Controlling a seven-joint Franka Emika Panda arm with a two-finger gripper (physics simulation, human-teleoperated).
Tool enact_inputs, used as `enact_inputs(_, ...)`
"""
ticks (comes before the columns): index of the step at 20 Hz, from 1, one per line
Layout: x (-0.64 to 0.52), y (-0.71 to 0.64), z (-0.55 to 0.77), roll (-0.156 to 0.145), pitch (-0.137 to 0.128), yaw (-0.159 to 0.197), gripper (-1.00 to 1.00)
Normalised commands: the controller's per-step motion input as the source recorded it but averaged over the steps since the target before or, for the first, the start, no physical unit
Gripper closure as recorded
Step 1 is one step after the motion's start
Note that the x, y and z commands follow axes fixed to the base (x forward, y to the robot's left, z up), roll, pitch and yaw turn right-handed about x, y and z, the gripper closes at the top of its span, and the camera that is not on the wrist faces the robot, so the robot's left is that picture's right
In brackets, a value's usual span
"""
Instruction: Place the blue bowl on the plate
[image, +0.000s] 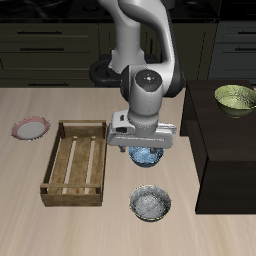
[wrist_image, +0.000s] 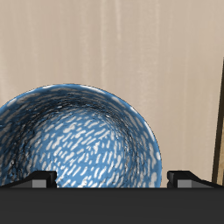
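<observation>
The blue bowl stands upright on the table beside the wooden tray, bright blue with a lighter speckled inside. My gripper hangs directly above it and close to it, partly hiding it in the exterior view. In the wrist view the gripper is open, and its two fingertips stand wide apart over the bowl's rim, holding nothing. The plate, pale with a pinkish-red rim, lies far off on the other side of the tray, near the table's edge.
A slatted wooden tray lies between bowl and plate; its edge shows in the wrist view. A paler blue-grey bowl sits nearer the table's front edge. A green bowl rests on a dark raised surface.
</observation>
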Motion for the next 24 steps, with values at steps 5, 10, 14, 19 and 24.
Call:
enact_inputs(5,-0.1,0.07,-0.19,0.009,-0.013,0.034,1.0)
enact_inputs(10,-0.03,-0.02,-0.02,0.018,0.025,-0.048,1.0)
enact_inputs(14,-0.07,-0.04,0.1,0.014,-0.016,-0.037,1.0)
enact_inputs(19,-0.11,0.12,0.23,0.05,-0.033,-0.007,1.0)
enact_inputs(24,-0.11,0.01,0.3,0.016,-0.047,-0.004,1.0)
